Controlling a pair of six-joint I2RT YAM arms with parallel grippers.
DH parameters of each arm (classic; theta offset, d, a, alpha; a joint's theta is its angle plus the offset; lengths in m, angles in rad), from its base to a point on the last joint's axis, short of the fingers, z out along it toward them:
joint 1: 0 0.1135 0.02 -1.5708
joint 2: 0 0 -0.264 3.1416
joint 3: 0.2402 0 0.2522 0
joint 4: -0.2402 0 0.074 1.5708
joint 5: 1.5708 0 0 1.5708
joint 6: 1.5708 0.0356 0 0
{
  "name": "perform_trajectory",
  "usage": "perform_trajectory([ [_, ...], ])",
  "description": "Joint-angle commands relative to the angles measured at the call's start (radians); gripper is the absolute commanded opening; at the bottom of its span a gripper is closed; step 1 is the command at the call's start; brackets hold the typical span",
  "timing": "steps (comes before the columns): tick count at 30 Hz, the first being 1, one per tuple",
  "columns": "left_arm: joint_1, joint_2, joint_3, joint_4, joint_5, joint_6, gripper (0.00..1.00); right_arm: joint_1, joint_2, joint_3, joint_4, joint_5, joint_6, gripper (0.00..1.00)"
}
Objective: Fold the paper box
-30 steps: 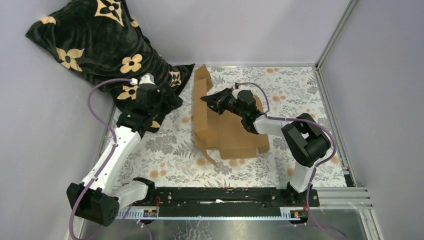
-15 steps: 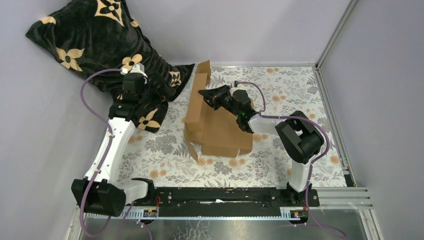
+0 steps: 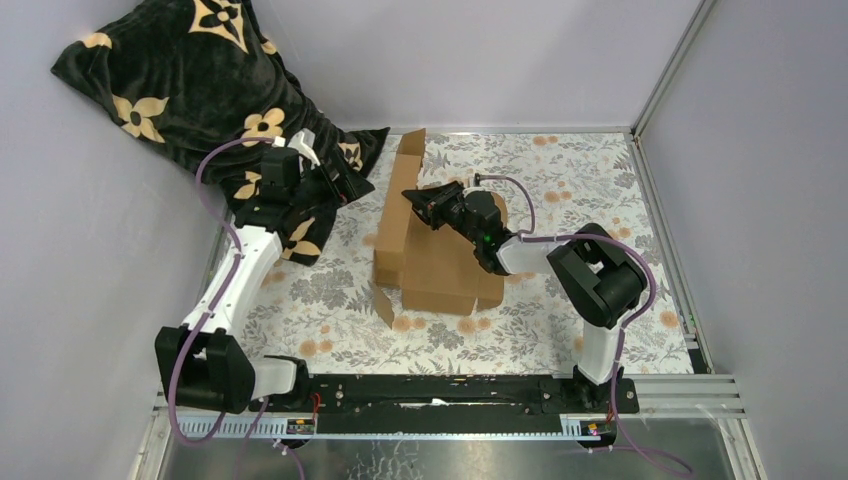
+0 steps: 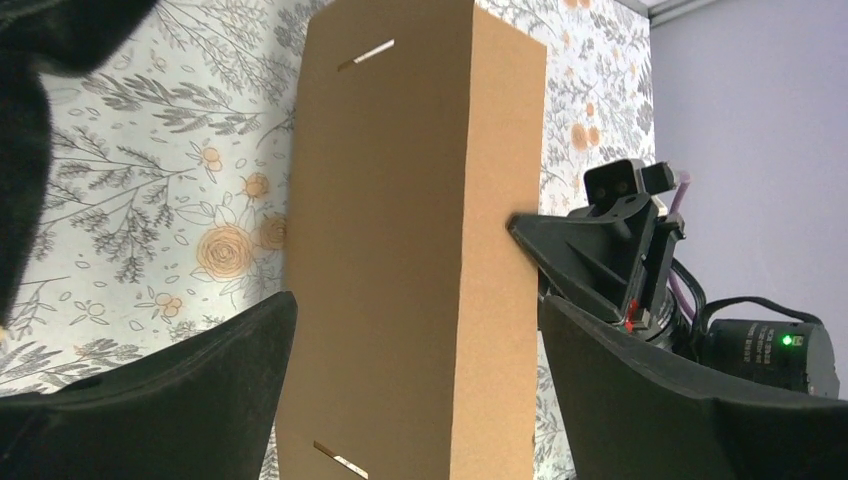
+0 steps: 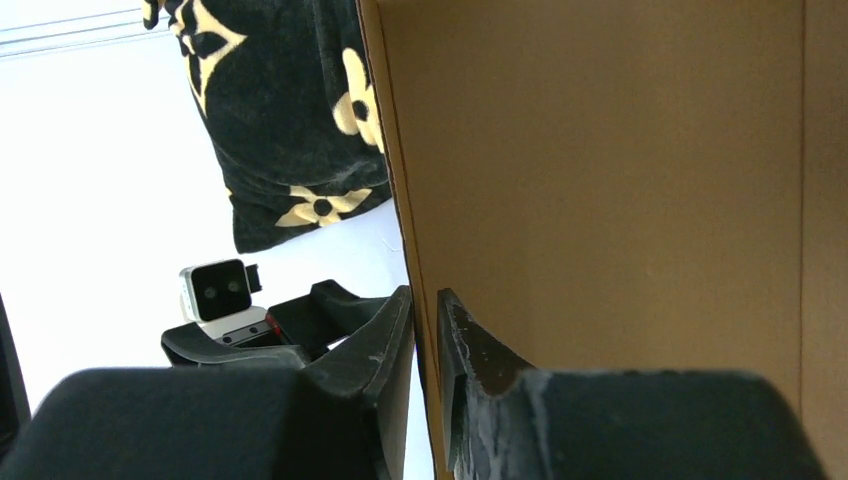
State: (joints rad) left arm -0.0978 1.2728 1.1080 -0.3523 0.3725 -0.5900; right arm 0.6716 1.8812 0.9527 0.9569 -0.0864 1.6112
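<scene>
Top view: one paper box [image 3: 440, 265] lies mid-tabletop [image 3: 600, 180], its long axis running near to far and its left panel [image 3: 398, 215] raised upright. Bare room lies to its right and on its near side. One black flowered cloth [image 3: 180, 80] fills the far-left corner.

Left wrist: the left hand [image 4: 417, 305], fingers wide apart, faces the panel's two slots [image 4: 365, 53].

Right wrist: the right hand [image 5: 425, 330] is clamped on the panel's edge.

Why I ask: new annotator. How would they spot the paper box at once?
On the floral table, look mid-surface, beside the black flowered cloth. The paper box is the plain brown cardboard, one panel raised, its edge pinched by the right gripper.
</scene>
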Motion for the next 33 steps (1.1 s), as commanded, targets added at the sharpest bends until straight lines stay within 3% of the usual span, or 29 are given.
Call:
perform_trajectory([
  [1, 0.004, -0.001, -0.038, 0.121, 0.099, 0.007, 0.98, 0.015, 0.023, 0.013, 0.04, 0.019, -0.023, 0.22],
  [9, -0.004, 0.005, -0.083, 0.154, 0.126, 0.013, 0.99, 0.016, 0.07, 0.054, 0.024, -0.009, -0.031, 0.23],
  [20, -0.08, 0.087, -0.075, 0.118, -0.043, 0.075, 0.95, 0.016, 0.092, 0.118, -0.027, -0.054, -0.076, 0.28],
  [33, -0.111, 0.132, -0.062, 0.103, -0.11, 0.109, 0.94, 0.005, 0.029, 0.137, -0.115, -0.1, -0.145, 0.52],
])
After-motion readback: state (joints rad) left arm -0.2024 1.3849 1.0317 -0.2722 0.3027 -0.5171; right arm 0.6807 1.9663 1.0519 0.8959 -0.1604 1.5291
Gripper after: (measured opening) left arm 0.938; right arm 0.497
